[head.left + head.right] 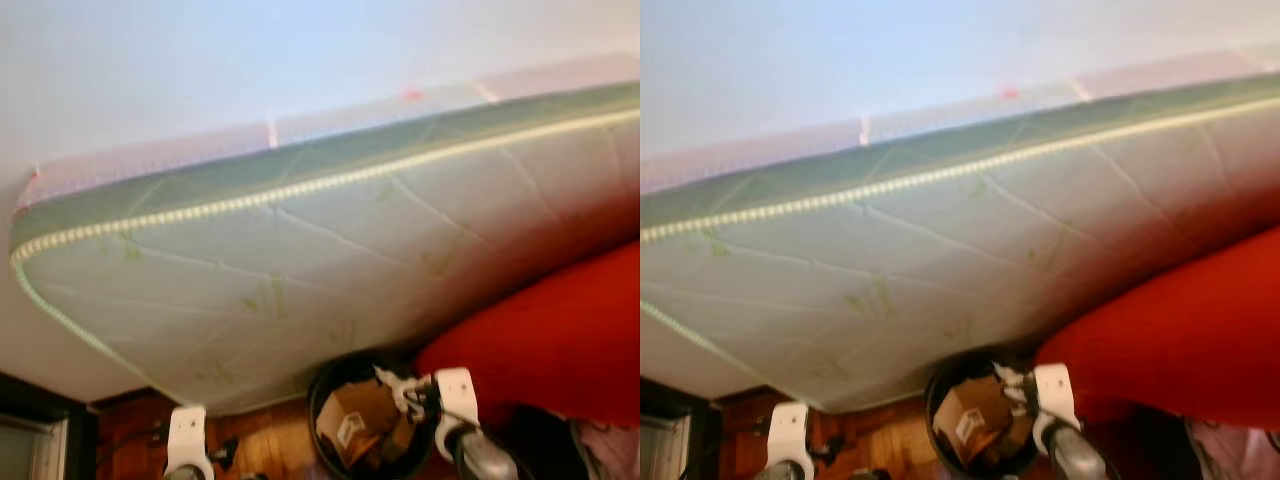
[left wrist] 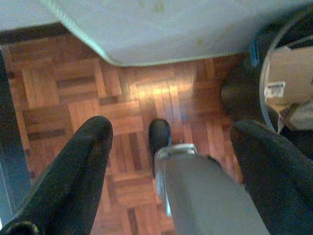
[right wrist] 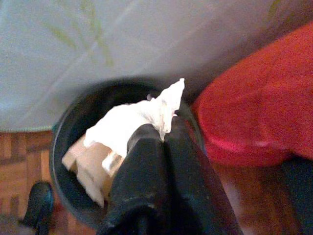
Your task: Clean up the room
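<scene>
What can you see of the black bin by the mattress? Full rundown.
The black bin is round, dark, plastic-looking, standing upright and open on the parquet floor. It sits at the mattress edge, with the red cushion on its right; contact with either is unclear. Inside lies a brown cardboard box bearing a white label. The right gripper hangs over its mouth, fingers shut on a crumpled white tissue above the contents.
</scene>
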### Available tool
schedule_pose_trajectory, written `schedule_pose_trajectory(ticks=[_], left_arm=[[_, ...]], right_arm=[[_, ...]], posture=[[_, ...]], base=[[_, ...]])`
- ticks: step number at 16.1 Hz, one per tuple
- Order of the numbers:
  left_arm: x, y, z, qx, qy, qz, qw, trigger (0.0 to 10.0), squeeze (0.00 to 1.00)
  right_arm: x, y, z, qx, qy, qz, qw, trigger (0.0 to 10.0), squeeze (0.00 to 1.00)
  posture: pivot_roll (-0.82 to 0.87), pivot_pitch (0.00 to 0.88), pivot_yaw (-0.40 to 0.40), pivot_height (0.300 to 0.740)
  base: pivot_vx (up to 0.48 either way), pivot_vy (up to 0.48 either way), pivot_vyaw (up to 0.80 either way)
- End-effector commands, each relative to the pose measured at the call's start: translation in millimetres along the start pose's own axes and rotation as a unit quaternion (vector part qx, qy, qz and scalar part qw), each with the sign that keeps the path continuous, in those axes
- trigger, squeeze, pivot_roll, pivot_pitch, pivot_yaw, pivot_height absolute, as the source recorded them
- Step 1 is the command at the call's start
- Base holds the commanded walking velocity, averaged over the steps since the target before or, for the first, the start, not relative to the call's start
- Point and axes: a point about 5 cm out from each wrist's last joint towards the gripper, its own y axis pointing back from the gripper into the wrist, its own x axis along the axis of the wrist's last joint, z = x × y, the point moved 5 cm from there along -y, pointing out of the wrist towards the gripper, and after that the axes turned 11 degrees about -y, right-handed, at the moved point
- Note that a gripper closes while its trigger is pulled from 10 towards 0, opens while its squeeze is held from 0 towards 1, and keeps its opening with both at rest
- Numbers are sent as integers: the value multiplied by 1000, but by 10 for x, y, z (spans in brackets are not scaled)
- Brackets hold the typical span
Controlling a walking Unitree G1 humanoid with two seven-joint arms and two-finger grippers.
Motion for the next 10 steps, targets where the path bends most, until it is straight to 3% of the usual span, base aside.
schedule_pose_trajectory(ticks=[1, 7, 10], left_arm=[[-181, 42, -38, 4, -6, -28, 1000, 10000, 0], [-174, 41, -36, 5, -4, -26, 1000, 10000, 0], [-177, 43, -34, 5, -3, -25, 1000, 10000, 0]], right_arm=[[14, -16, -80, 12, -6, 5, 1000, 10000, 0], [358, -140, -309, 38, -22, 51, 998, 10000, 0], [429, -149, -275, 23, -24, 66, 997, 10000, 0]], posture=[[-23, 192, -8, 740], [-15, 202, -7, 740], [-10, 205, -9, 740]], base=[[0, 0, 0], [0, 0, 0], [0, 0, 0]])
